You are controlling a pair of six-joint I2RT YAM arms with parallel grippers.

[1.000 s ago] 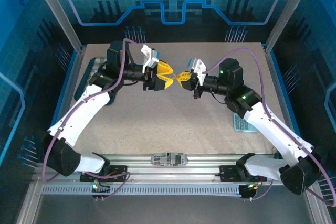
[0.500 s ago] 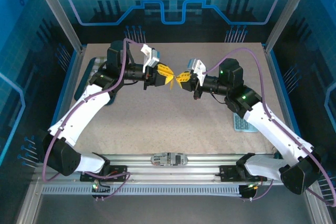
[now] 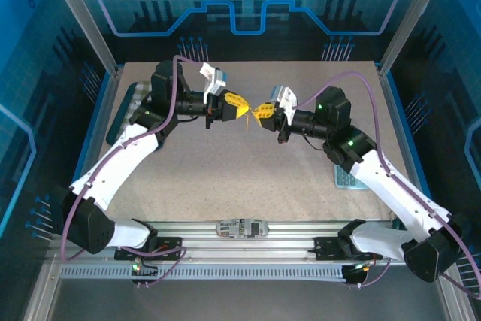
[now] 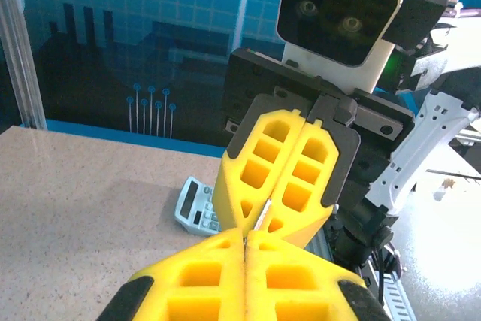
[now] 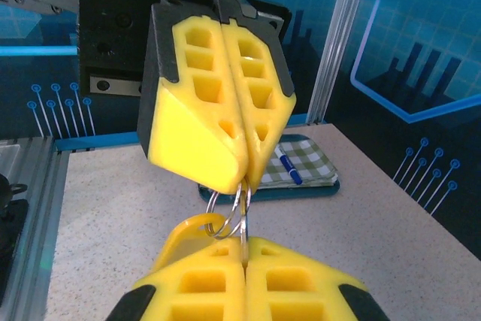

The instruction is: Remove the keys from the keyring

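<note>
Two grippers meet tip to tip. The left gripper point(image 5: 243, 180) is fully closed, pinching the silvery rings of the keyring point(image 5: 228, 214). The right gripper point(image 5: 246, 244), directly opposite, is closed on the same cluster. The keys cannot be told apart. Both holds look shallow, so pulling apart could let the thin rings slip free.
</note>
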